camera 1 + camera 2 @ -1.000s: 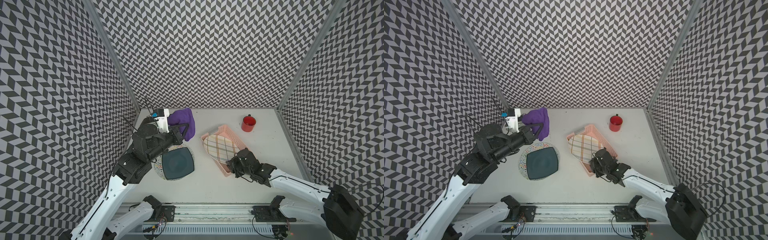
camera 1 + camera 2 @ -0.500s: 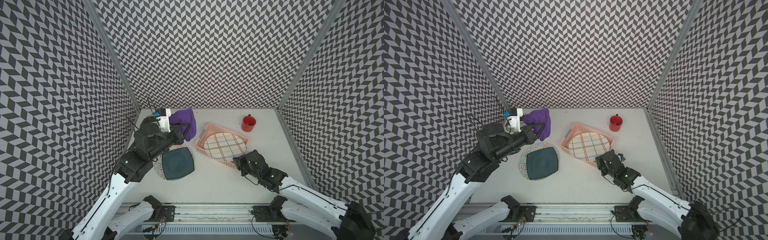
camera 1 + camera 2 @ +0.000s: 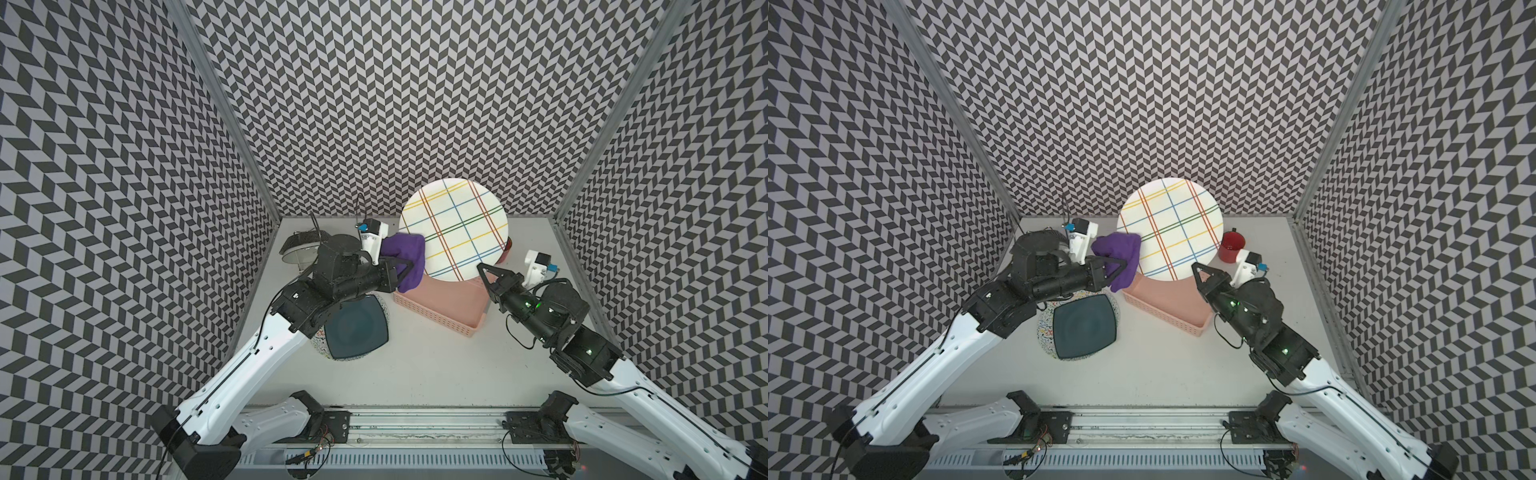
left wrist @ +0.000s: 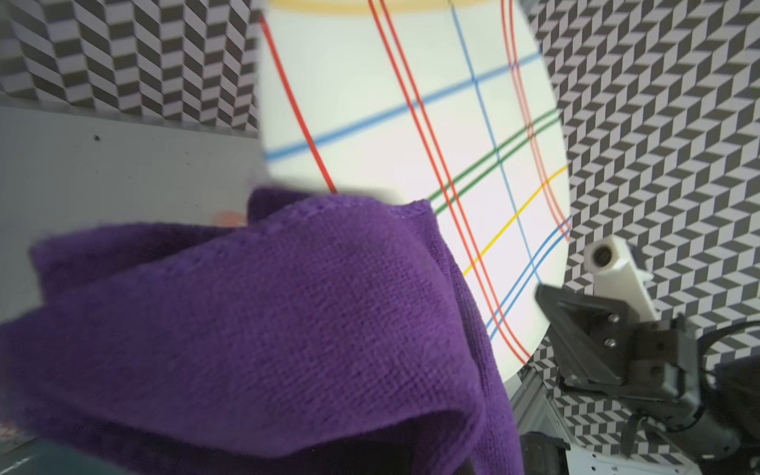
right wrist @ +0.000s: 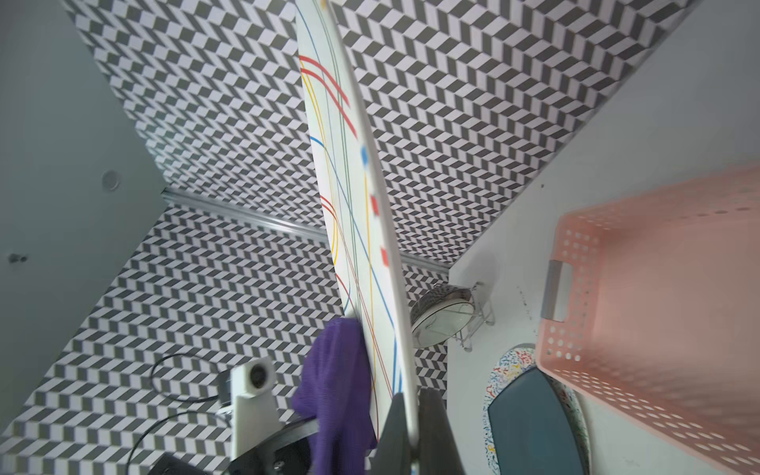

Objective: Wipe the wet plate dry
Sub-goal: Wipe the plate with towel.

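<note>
I had the right gripper clamped on the plaid plate's lower rim, holding it upright above the pink basket mid-table. Left gripper was pinched on the purple cloth, which pressed the plate's face; its fingertips were buried in fabric. Red cup sat near the far right edge, mostly hidden in a top view. Dark square plate lay toward the left edge, rack at the far left corner. Grey table, chevron walls.
</note>
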### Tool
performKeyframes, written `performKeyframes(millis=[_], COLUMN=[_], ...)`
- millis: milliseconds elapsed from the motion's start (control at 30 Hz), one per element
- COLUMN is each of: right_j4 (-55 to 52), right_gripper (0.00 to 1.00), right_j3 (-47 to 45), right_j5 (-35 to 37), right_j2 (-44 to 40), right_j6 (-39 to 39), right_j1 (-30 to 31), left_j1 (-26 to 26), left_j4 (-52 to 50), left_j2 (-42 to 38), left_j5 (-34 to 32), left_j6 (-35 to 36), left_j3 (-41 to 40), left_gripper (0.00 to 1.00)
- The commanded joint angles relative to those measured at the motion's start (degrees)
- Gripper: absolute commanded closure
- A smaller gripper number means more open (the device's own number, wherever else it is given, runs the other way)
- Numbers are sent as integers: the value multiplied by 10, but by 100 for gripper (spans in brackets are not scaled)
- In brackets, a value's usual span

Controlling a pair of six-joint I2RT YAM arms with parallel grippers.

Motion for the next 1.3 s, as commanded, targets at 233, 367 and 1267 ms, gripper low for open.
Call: performKeyframes(millis=[233,367,1267], right_j4=[132,166,228], right_gripper=[100,100,100], right_j3=[33,22,32], right_j5=[-129,-150,-96], right_j2=[29,34,59], right_j6=[-89,-122,-91], right_j1=[24,67,40], left_j1=[120,146,-18], left_j4=[-64,-37,-50], left_j2=[48,72,187], left_j5=[-19,41,-56], left_j6=[28,42,53], left_j3=[66,97,292], left_gripper=[100,100,100])
